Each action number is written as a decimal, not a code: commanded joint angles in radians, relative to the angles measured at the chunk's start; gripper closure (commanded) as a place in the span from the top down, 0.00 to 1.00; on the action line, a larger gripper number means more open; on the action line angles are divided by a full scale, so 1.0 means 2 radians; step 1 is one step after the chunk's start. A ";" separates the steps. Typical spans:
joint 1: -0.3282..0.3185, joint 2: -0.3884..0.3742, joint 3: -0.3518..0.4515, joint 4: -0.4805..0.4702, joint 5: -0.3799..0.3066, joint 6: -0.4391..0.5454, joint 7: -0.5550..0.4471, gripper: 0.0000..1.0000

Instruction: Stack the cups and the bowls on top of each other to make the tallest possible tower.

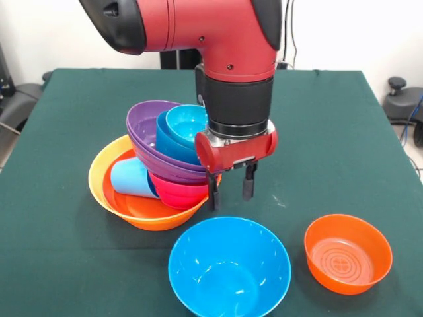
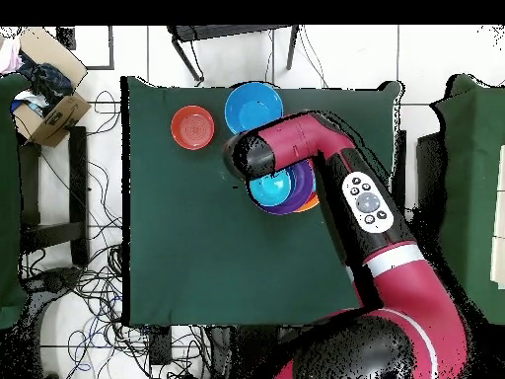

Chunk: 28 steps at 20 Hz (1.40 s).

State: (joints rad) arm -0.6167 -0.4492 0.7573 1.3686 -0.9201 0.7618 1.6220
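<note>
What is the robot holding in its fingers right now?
Nothing. The gripper is open and empty, its fingers hanging beside the leaning tower of bowls, above the green table.

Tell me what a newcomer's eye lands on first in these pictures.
First, the big red arm coming down from the top of the front view, its open gripper hanging empty just right of the tower. That tower leans: purple, blue, cyan and magenta bowls tilt inside a large orange bowl, with the light blue cup lying on its side in it. In front sit a loose blue bowl and a small orange bowl.
</note>
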 commanded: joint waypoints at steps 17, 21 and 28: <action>-0.002 0.051 -0.007 -0.023 -0.067 -0.023 -0.201 1.00; -0.009 0.045 -0.001 -0.008 -0.053 -0.006 -0.225 1.00; -0.009 0.020 0.006 0.015 -0.035 0.006 -0.248 1.00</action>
State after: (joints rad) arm -0.6289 -0.3775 0.7614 1.3313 -0.9775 0.7078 1.5053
